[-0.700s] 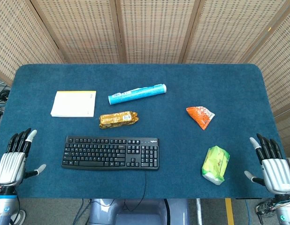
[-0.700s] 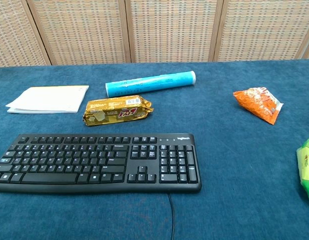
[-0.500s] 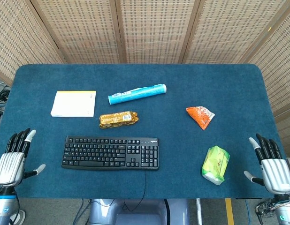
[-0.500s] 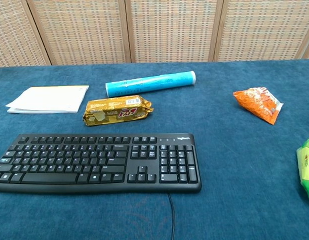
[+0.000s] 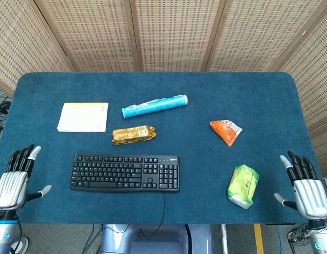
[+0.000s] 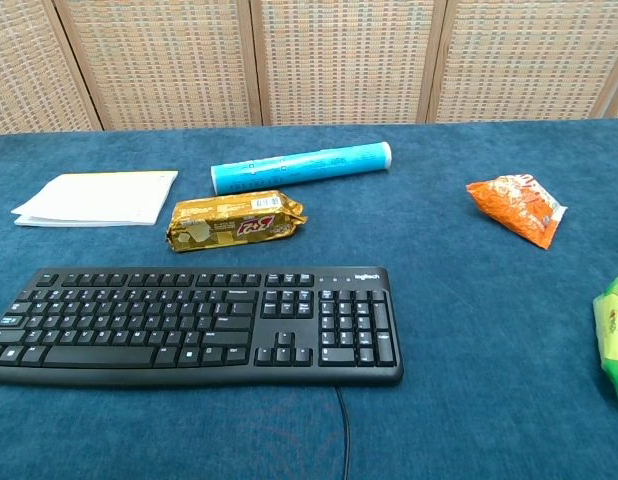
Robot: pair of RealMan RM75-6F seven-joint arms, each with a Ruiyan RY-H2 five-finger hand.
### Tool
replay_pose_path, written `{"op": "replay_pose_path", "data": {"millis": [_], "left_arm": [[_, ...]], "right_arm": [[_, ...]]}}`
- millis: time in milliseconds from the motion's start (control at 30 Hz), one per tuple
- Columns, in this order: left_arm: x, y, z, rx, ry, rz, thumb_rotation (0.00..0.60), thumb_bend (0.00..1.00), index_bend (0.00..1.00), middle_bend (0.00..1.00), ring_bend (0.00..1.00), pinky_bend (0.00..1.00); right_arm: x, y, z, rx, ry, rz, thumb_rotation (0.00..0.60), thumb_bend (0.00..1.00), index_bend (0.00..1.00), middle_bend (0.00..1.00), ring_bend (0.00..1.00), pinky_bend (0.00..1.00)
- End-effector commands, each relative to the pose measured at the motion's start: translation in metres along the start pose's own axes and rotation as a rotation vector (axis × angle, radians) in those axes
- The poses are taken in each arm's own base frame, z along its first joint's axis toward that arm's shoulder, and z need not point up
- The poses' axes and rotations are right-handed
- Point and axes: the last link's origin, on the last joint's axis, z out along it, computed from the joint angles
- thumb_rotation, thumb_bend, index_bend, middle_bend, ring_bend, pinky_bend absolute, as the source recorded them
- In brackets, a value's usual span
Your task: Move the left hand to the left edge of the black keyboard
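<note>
The black keyboard (image 5: 125, 172) (image 6: 194, 324) lies flat near the table's front edge, its cable running off the front. My left hand (image 5: 14, 179) hovers at the front left corner of the table, well to the left of the keyboard's left edge, fingers spread and holding nothing. My right hand (image 5: 303, 185) is at the front right corner, fingers apart and empty. Neither hand shows in the chest view.
Behind the keyboard lie a gold snack pack (image 5: 133, 135), a light blue tube (image 5: 154, 106) and a white notepad (image 5: 83, 117). An orange packet (image 5: 226, 131) and a green packet (image 5: 243, 185) lie on the right of the blue table (image 5: 206, 84).
My left hand has stayed still in the head view. The right hand has barely shifted. The objects on the table have stayed put.
</note>
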Motion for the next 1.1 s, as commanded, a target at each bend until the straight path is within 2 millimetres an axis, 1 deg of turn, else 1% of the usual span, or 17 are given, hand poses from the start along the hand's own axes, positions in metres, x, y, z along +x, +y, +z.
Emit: {"op": "replay_pose_path", "data": {"millis": [33,300,500,533,600,667,767,833,900,967,1000,1100], "left_arm": [[0.0,0.0,0.0,-0.001,-0.002,0.001,0.6,0.14,0.0,0.0,0.0,0.0],[0.001,0.001,-0.001,0.002,0.007,0.003,0.6,0.16,0.0,0.0,0.0,0.0],[0.002,0.003,0.0,0.015,0.013,0.011,0.6,0.2,0.0,0.0,0.0,0.0],[0.003,0.004,0.001,0.015,0.017,0.016,0.6,0.22,0.0,0.03,0.01,0.0],[0.005,0.006,0.002,0.013,0.03,0.031,0.6,0.25,0.0,0.14,0.07,0.02],[0.007,0.008,0.003,0.013,0.042,0.042,0.6,0.3,0.0,0.31,0.21,0.09],[0.008,0.009,0.006,0.015,0.051,0.053,0.6,0.37,0.0,0.45,0.34,0.16],[0.009,0.009,0.008,0.016,0.038,0.059,0.6,0.43,0.0,0.51,0.4,0.2],[0.008,0.008,0.01,0.013,0.008,0.074,0.6,0.54,0.0,0.57,0.46,0.23],[0.01,0.008,0.012,0.007,-0.023,0.075,0.6,0.62,0.0,0.6,0.49,0.25],[0.01,0.008,0.013,0.006,-0.033,0.074,0.6,0.65,0.0,0.61,0.49,0.26],[0.015,0.007,0.016,0.004,-0.076,0.085,0.6,0.68,0.0,0.61,0.5,0.27]], "right_arm": [[0.0,0.001,0.0,-0.003,-0.002,-0.001,0.6,0.0,0.0,0.0,0.0,0.0],[-0.003,0.001,0.001,-0.001,-0.011,-0.006,0.6,0.0,0.0,0.0,0.0,0.0],[-0.003,0.002,0.002,-0.008,-0.01,-0.002,0.6,0.0,0.0,0.0,0.0,0.0],[-0.003,0.002,0.002,-0.01,-0.01,-0.001,0.6,0.0,0.0,0.0,0.0,0.0],[-0.003,0.003,0.003,-0.011,-0.009,0.0,0.6,0.0,0.0,0.0,0.0,0.0],[-0.002,0.003,0.003,-0.011,-0.008,0.002,0.6,0.0,0.0,0.0,0.0,0.0],[-0.003,0.002,0.003,-0.008,-0.009,0.001,0.6,0.0,0.0,0.0,0.0,0.0],[-0.003,0.002,0.003,-0.007,-0.013,0.0,0.6,0.0,0.0,0.0,0.0,0.0],[-0.004,0.002,0.003,-0.006,-0.015,0.002,0.6,0.0,0.0,0.0,0.0,0.0],[-0.003,0.002,0.003,-0.006,-0.013,0.002,0.6,0.0,0.0,0.0,0.0,0.0],[-0.003,0.002,0.003,-0.006,-0.013,0.002,0.6,0.0,0.0,0.0,0.0,0.0],[-0.003,0.002,0.003,-0.006,-0.012,0.004,0.6,0.0,0.0,0.0,0.0,0.0]]}}
